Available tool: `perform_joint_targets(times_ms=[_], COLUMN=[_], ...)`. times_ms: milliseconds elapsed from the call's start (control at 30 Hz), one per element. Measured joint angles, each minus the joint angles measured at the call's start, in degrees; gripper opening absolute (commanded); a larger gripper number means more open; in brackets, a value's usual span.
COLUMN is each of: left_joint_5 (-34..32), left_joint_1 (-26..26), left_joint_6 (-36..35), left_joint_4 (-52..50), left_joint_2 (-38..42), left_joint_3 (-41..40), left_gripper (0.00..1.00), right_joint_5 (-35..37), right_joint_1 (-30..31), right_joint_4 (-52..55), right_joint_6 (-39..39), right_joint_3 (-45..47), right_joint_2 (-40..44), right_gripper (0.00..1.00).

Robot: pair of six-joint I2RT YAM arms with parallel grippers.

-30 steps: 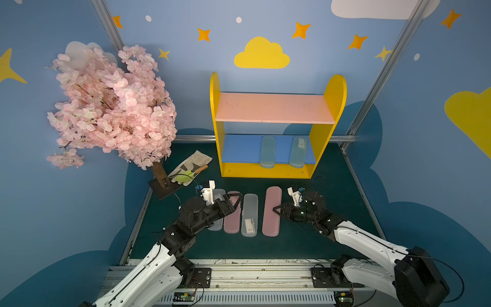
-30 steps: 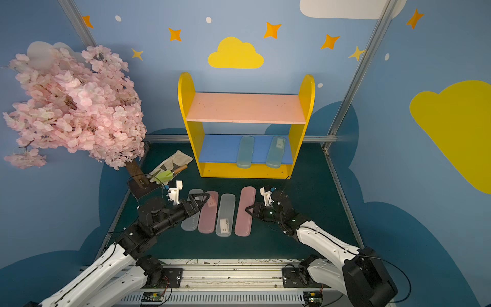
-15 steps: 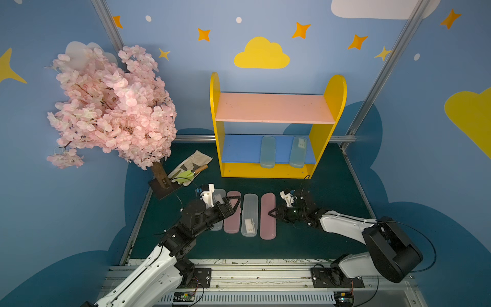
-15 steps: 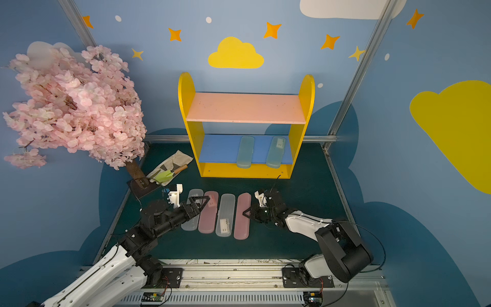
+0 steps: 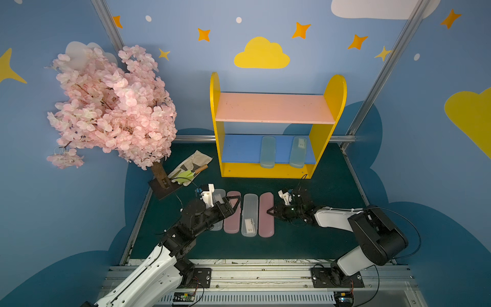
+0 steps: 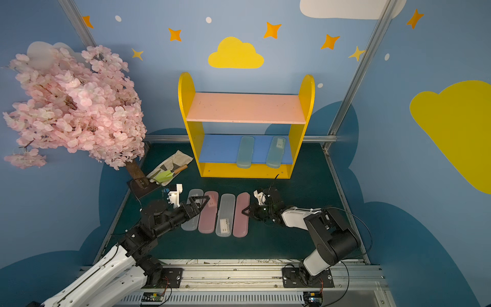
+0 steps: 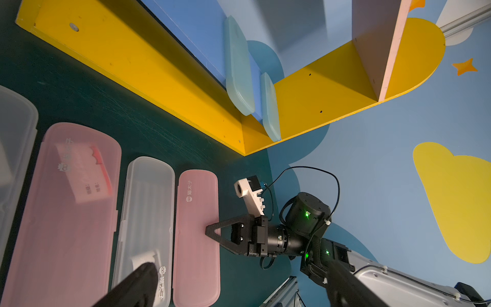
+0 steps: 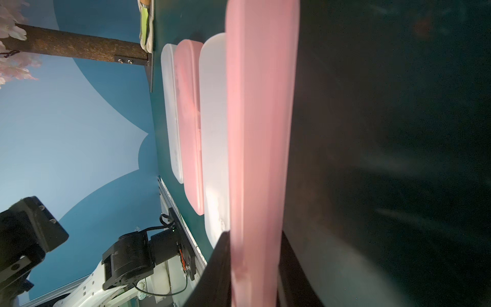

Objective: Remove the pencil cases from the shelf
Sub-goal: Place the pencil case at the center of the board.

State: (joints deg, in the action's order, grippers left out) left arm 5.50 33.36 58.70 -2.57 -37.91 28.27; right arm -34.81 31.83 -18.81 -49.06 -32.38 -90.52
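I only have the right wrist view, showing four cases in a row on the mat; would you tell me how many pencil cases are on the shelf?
Observer: Two, a plain teal case and a labelled teal case, both on the blue lower board of the shelf.
Operator: Thank you. Where along the case does my gripper grip?
Observer: The right gripper pinches the plain pink case about midway along its outer long edge.
Operator: And the left gripper?
Observer: The left gripper is open, raised over the row's far end, by the labelled pink case.
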Motion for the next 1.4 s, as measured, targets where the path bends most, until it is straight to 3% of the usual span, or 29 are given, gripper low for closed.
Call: perform_joint_targets(times_ms=[167,400,533,900,1167,1400], left_joint_5=[-0.11,-0.17,-0.17,-0.02,1.60,1.95], left_joint_1=[-0.17,-0.35,-0.35,-0.35,-0.35,-0.02], left_joint_6=[0.00,0.02,0.02,0.72,1.07,2.86], left_joint_4=[0.00,0.00,0.00,0.83,1.99,5.33], left_joint_2=[0.00,0.00,0.00,-1.16,-7.50,-17.07], left_joint_3=[0.00,0.00,0.00,0.00,2.23,7.10], left_gripper=[1.00,1.00,1.00,1.00,1.00,1.00], right_joint_5=[-1.03,-1.46,-0.96,3.13,6.29,10.78], right_joint_1=[-0.39,-0.85,-0.90,-0.90,-0.87,-0.87], right_joint_4=[-1.40,-1.79,-0.09,10.40,16.96,23.96], right_joint_6=[-0.02,0.07,0.68,4.59,7.13,11.45], right_joint_3=[-0.57,-0.63,-1.16,-2.47,-2.80,-2.89], right_joint_2=[-1.62,-2.62,-2.58,0.50,4.74,13.44], right_gripper=[0.22,0.49,0.59,0.69,0.76,0.97])
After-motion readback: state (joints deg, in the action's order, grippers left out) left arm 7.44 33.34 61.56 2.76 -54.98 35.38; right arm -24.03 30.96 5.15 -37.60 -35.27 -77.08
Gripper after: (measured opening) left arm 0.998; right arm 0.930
